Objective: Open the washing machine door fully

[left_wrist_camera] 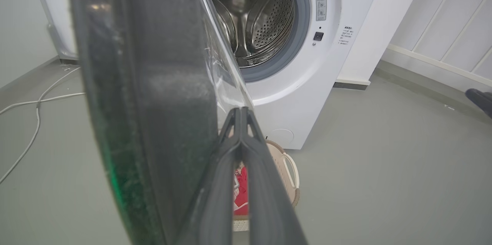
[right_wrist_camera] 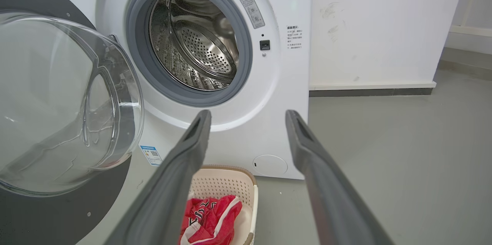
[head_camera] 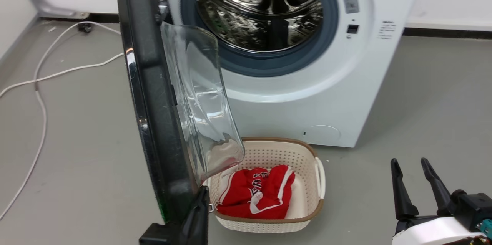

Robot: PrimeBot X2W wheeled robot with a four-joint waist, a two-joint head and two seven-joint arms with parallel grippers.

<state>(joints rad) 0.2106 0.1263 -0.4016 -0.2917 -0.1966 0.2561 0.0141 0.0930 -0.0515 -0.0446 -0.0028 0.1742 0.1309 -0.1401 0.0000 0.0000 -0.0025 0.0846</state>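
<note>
The washing machine door [head_camera: 153, 95] stands swung out on its left hinge, edge-on to the head view, its clear glass bowl [head_camera: 200, 95] bulging to the right. The steel drum [head_camera: 261, 7] is exposed. My left gripper [head_camera: 203, 195] is shut, with nothing between its fingers, and rests against the inner side of the door's lower rim. In the left wrist view the shut left gripper [left_wrist_camera: 241, 111] lies just right of the dark door [left_wrist_camera: 153, 83]. My right gripper [head_camera: 409, 160] is open at the lower right, away from the machine. The right wrist view shows the right gripper [right_wrist_camera: 248, 114] and the door's glass bowl [right_wrist_camera: 57, 103].
A cream laundry basket [head_camera: 307, 153] holding a red garment [head_camera: 257, 193] sits on the floor directly below the drum opening and the door. White cables [head_camera: 38, 95] trail over the grey floor at the left. Open floor lies to the right of the machine.
</note>
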